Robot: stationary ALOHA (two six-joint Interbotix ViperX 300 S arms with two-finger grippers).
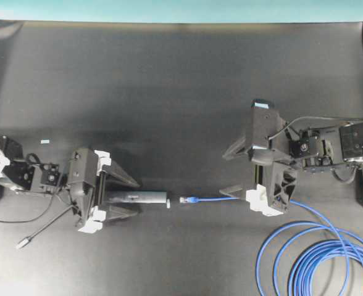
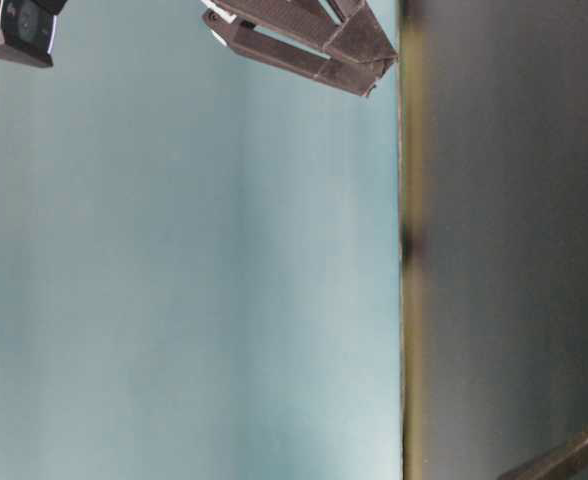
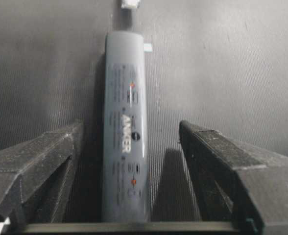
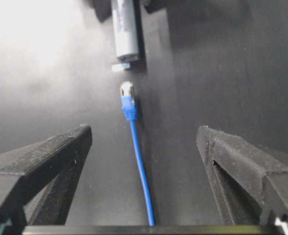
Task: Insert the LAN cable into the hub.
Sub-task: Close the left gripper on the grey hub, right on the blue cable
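Observation:
The grey bar-shaped hub (image 1: 141, 198) lies flat on the black mat, its port end facing right. My left gripper (image 1: 137, 197) stands open around it; in the left wrist view the hub (image 3: 125, 98) lies between the fingers (image 3: 41, 161), closer to the left one, with a gap on each side. The LAN cable's plug (image 1: 186, 200) rests a short gap right of the hub, pointing at it. The blue cable (image 4: 139, 156) runs back between the fingers of my open right gripper (image 4: 144, 129) without touching them. Its coils (image 1: 317, 259) lie at the front right.
The hub's thin grey lead (image 1: 45, 227) trails front-left to a small silver plug (image 1: 23, 243). A small white scrap (image 4: 120, 67) sits by the hub's port end, another (image 1: 44, 141) at the left. The table-level view shows dark fingers (image 2: 304, 40) against teal.

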